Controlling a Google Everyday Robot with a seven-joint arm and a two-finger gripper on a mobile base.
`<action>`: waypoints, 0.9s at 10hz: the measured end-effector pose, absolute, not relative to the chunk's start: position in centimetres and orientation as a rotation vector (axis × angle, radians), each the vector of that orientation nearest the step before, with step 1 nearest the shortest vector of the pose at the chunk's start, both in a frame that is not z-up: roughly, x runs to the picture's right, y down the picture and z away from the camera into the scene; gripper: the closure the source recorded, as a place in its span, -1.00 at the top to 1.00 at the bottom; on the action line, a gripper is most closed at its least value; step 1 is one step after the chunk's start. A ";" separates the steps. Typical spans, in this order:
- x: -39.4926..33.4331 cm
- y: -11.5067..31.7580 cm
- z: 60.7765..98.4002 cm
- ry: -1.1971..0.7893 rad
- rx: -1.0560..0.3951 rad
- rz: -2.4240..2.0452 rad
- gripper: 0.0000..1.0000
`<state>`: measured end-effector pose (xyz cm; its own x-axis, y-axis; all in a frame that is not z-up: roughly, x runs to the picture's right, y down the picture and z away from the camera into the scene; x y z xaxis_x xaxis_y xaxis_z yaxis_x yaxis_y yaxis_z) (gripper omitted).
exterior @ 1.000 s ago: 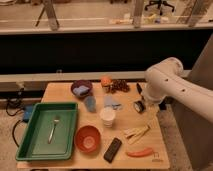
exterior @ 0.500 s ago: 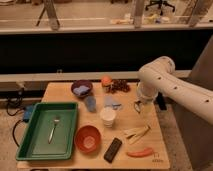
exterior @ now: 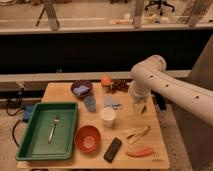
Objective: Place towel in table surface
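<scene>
Your gripper (exterior: 140, 107) hovers with jaws open and empty beside the towel (exterior: 113, 102), since it already lies on the counter (exterior: 60, 94).

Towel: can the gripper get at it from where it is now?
Probably yes. The gripper hangs open beside the towel, with only bare table surface between them. The white paper cup stands close at the towel's near edge, so clearance there looks tight.

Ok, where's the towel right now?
In the camera view the towel lies on the table surface, mid-table, just behind the white paper cup and right of the blue cup; the hand hangs just to its right.
</scene>
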<state>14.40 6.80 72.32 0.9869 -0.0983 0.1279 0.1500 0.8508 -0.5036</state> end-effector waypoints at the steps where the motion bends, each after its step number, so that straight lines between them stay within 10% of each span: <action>1: 13.9 6.6 72.5 -0.104 -0.538 -0.137 0.60; 9: 10.9 5.5 74.0 -0.144 -0.532 -0.187 0.60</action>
